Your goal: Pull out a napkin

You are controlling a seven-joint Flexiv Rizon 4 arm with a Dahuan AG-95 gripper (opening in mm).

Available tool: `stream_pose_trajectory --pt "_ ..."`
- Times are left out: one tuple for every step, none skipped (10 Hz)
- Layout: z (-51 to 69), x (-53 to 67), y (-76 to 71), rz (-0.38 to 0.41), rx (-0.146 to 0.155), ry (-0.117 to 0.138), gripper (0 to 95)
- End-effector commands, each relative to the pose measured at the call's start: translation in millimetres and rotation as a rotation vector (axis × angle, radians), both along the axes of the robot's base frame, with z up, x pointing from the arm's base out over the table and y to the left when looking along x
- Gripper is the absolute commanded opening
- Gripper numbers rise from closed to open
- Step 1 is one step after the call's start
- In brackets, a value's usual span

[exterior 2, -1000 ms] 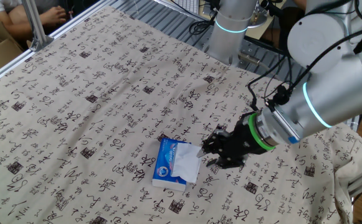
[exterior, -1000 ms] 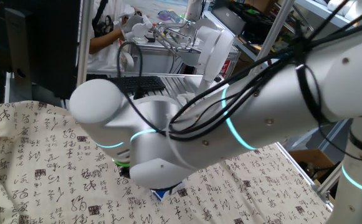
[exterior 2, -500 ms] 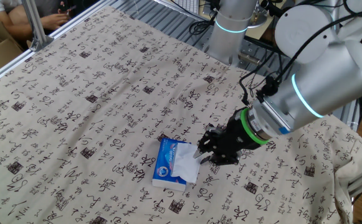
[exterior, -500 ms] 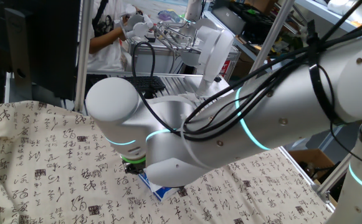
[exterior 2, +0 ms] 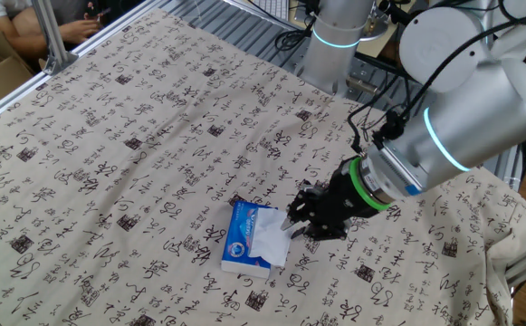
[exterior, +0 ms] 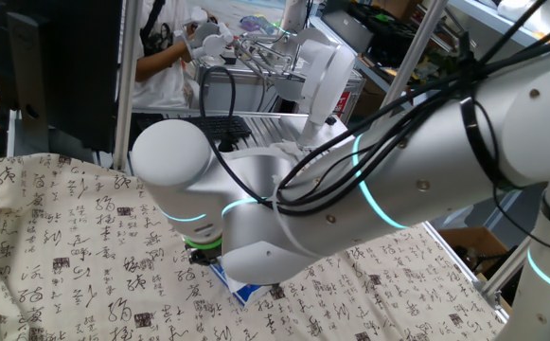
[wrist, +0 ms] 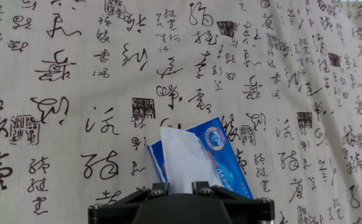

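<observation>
Tablecloth (exterior 2: 136, 118) w/ black calligraphy print covers the whole table. My arm (exterior: 350, 199) fills most of one fixed view, hiding nearly everything below except a blue corner of the tissue pack (exterior: 241, 292). The other fixed view gives the layout: tissue pack (exterior 2: 249, 240) lies flat on the cloth, napkin (exterior 2: 270, 237) sticking out of its top, my gripper (exterior 2: 290, 225) right at the sheet's edge.

Hand view shows what neither fixed cam does: napkin (wrist: 184, 158) standing up from the pack's slot and running down between my two fingertips. Jaws look nearly together around it, but can't tell if they actually pinch.

Handling, my guess: sheet is thin, soft, v. light, tears easily. Pack's light too, so it may lift along. Best hold is the free upper edge.
</observation>
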State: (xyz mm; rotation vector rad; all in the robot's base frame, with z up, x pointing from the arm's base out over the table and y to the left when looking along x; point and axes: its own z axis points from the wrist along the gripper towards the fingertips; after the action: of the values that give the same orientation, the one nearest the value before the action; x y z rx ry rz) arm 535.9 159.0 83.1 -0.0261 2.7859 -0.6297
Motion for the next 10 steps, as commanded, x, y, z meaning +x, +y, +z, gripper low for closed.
stream_pose_trajectory --pt "-0.7 0.7 0.6 -0.002 0.000 0.000 19.0" --pt "-0.7 0.7 0.6 -0.004 0.004 0.001 19.0" --pt "-0.7 0.7 0.6 -0.004 0.003 0.002 19.0" --pt "-0.7 0.6 0.7 -0.006 0.005 0.005 19.0" --pt "-0.8 0.5 0.7 -0.006 0.008 0.005 19.0" --pt "-0.8 0.5 0.7 -0.005 0.009 0.006 19.0" --pt "-0.9 0.5 0.7 -0.008 0.009 0.008 19.0" --pt "-0.9 0.6 0.6 -0.008 0.010 0.008 19.0" --pt "-0.9 0.6 0.6 -0.013 0.013 0.008 19.0" --pt "-0.9 0.6 0.6 -0.015 0.014 0.006 19.0"
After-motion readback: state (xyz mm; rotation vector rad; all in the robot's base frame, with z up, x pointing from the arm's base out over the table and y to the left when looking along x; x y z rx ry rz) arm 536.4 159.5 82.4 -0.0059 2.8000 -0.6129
